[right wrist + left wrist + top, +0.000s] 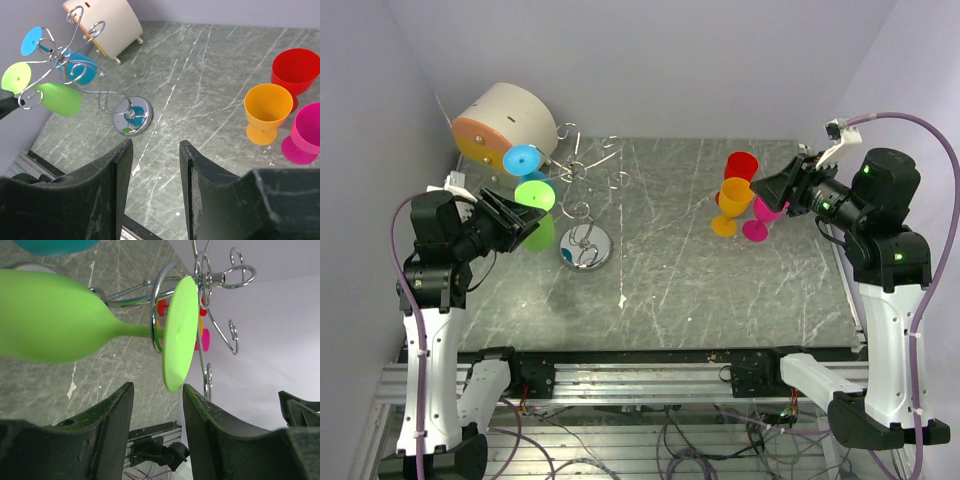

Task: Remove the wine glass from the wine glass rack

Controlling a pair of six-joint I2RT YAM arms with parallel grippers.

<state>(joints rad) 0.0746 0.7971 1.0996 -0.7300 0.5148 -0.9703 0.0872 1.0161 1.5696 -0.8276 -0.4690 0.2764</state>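
Nearest, the left end effector [156,407], jaws half open and closing, sits close beside the green wine glass [55,320], hung by its foot on the wine glass rack [586,247]; likely light, rigid, slippery: grasp the thin stem.

Pale lilac walls [650,60] enclose a grey marbled tabletop [700,280] streaked with white, evenly lit

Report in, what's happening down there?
Left pincer open at foot of lime-green plastic wine glass, hanging on silver wire rack. Right pincer open, empty. Blue plastic glass hangs close alongside.
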